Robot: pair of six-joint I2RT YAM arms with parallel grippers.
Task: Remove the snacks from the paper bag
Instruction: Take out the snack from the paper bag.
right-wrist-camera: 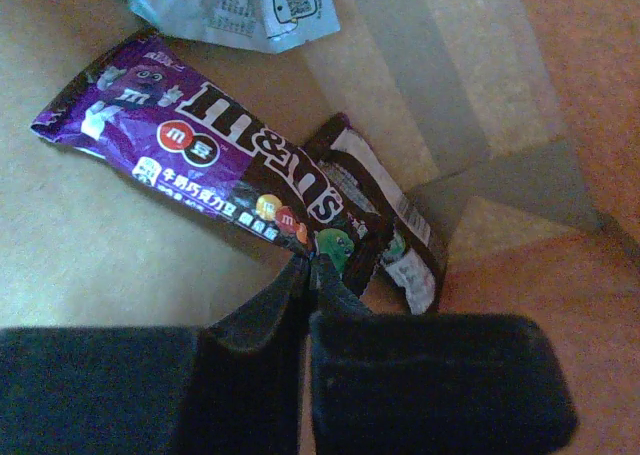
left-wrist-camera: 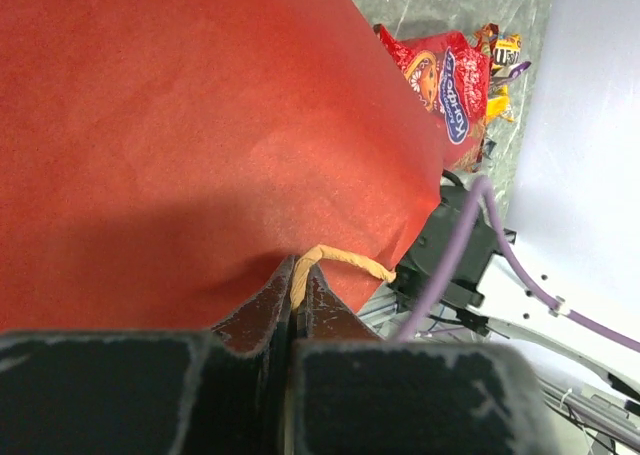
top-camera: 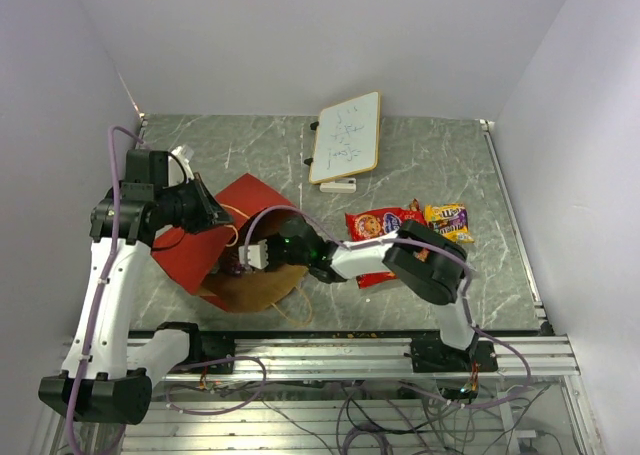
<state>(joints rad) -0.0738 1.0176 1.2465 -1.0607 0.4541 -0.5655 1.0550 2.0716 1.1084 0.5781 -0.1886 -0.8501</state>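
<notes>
- Farther back on the green marbled table [top-camera: 440, 155] a small whiteboard [top-camera: 346, 138] lies flat, with a white eraser [top-camera: 338, 185] just at its near edge; both are well apart from the arms.
- To the right of the middle, a red cookie packet [top-camera: 375, 223] and a yellow candy packet [top-camera: 447, 218] lie outside the bag. The right forearm crosses over the near part of the cookie packet and hides it.
- The paper bag [top-camera: 240, 200] lies on its side at the left of the table, red face up and brown mouth turned toward the near right.
- The left gripper [left-wrist-camera: 297, 295] is over the middle of the bag, near the rim of its mouth, its fingers pressed together on the twisted paper handle [left-wrist-camera: 340, 259], which loops out to the right just beyond the tips.
- The right gripper [right-wrist-camera: 310, 275] reaches into the mouth of the bag from the right. Its jaws are drawn narrow, pinching the near end of a purple candy packet [right-wrist-camera: 190, 145] that lies flat on the brown inside wall.
- A brown packet [right-wrist-camera: 390, 235] lies partly under the purple one on its right side, touching it, and a silver wrapper [right-wrist-camera: 240, 5] sits farther in.
- The silver wrapper is cut off at the top of the right wrist view. From above, the bag's inside is dark and the right gripper covers part of what lies there. The red paper fills most of the left wrist view.
</notes>
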